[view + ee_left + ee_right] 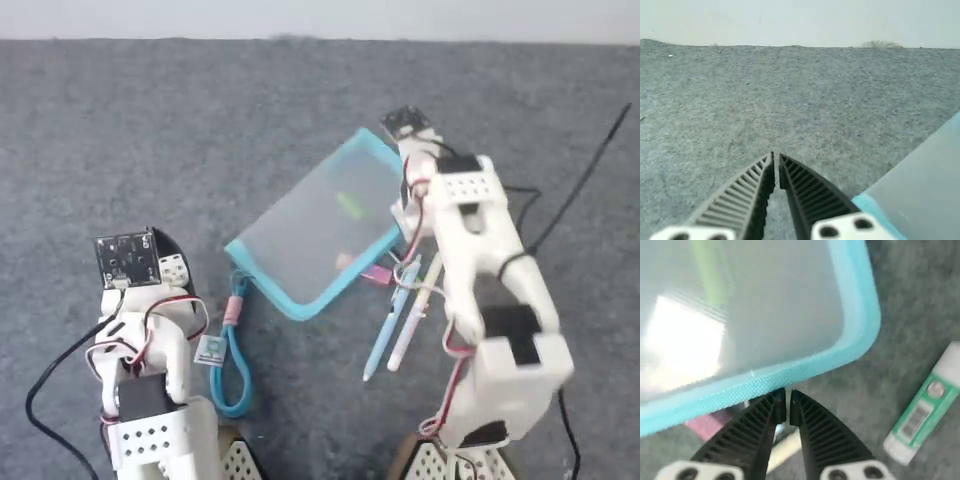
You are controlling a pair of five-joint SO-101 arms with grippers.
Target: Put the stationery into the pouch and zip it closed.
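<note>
A translucent pouch (310, 235) with a teal border lies tilted mid-table, with a green item (350, 205) and a pink one showing through it. My right gripper (788, 392) is shut, its tips against the pouch's teal edge (790, 375); a small metal piece (778, 432) shows between its fingers, held or not I cannot tell. A blue pen (385, 335) and a white pen (410, 325) lie outside, by the right arm (470, 230). A green and white glue stick (922, 412) lies beside the pouch corner. My left gripper (776, 157) is shut over bare carpet, left of the pouch (925, 185).
A blue wrist strap (235, 370) with a pink band and a small tag trails from the pouch's near-left corner, beside the left arm (140, 310). Grey carpet (150, 130) covers the table; a pale wall runs along the far edge.
</note>
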